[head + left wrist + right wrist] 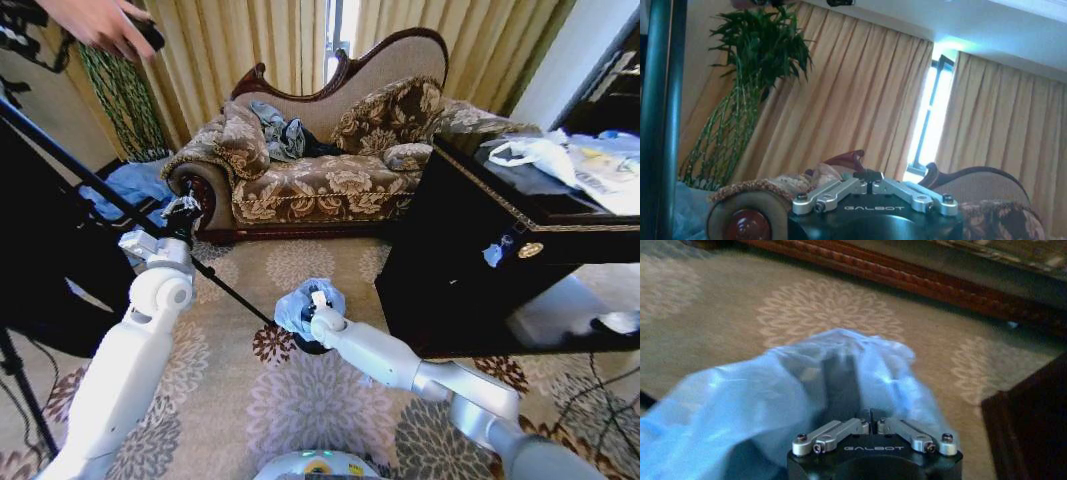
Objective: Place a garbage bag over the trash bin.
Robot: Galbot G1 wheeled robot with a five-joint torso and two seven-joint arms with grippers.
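**Bag bunched over bin on carpet**

On the floral carpet (300, 410), just left of the dark cabinet (470, 270), the garbage bag (300, 305) sits bunched over the trash bin (312, 347), whose black base peeks out beneath. Right gripper (318, 298) is buried in the plastic; in the right wrist view its fingers (840, 385) are pressed together with the bag film wrapped around them. Left gripper (182, 210) is raised near the sofa (330, 170), its fingers drawn together, pinching nothing.
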